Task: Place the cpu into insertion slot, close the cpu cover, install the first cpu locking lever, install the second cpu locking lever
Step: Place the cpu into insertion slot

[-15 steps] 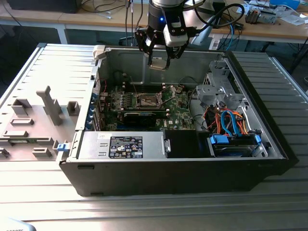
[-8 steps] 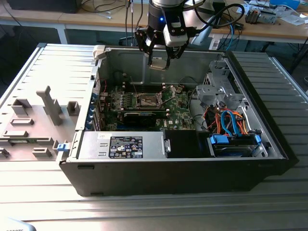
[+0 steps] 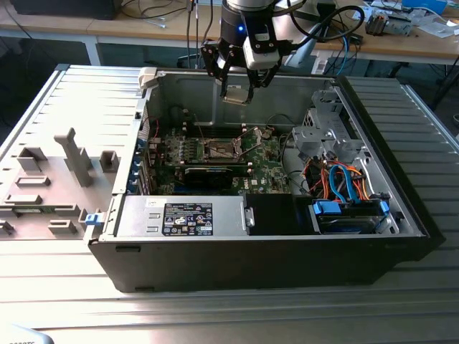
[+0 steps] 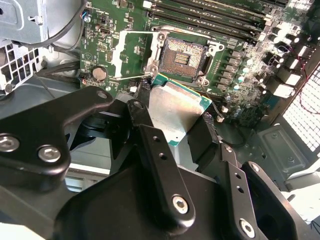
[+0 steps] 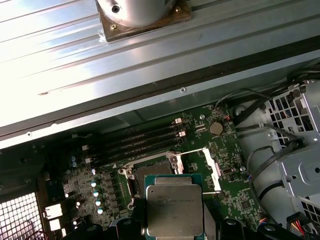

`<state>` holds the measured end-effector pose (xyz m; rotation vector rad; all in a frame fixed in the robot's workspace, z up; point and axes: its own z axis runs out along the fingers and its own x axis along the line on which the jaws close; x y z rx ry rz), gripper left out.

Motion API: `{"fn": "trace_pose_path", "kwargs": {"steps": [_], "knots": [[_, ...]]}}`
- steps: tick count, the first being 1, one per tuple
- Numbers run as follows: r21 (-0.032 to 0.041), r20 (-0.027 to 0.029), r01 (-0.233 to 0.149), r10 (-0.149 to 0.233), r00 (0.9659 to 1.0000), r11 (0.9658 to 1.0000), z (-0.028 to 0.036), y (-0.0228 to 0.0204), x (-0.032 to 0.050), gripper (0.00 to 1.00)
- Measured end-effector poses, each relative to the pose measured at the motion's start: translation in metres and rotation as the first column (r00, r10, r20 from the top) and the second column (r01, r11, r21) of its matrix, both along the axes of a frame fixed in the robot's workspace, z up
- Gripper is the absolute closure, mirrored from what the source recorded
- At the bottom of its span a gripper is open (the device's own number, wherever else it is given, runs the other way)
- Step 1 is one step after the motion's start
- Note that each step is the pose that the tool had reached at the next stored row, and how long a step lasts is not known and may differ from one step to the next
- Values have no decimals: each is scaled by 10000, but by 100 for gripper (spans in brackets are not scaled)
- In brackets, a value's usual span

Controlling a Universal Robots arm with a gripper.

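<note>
Second wrist view: the gripper [image 4: 175, 117] has its jaws clamped on the cpu [image 4: 170, 102], hanging above the bare insertion slot [image 4: 182, 57], the cpu cover [image 4: 119, 55] lying open beside it — I'd want it squared to the recess and lowered flat, never pressed.

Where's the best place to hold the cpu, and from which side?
By two opposite edges, coming from above its flat metal top. The cpu is thin and square, so only the edges give purchase, and its underside stays free toward the insertion slot. The tool grips it that way.
</note>
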<state>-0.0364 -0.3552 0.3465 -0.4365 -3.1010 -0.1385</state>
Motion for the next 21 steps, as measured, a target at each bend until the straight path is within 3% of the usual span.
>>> {"fn": "trace_pose_path", "kwargs": {"steps": [21], "knots": [[0, 0, 230, -230, 9997, 9997, 0, 0, 0, 46]]}}
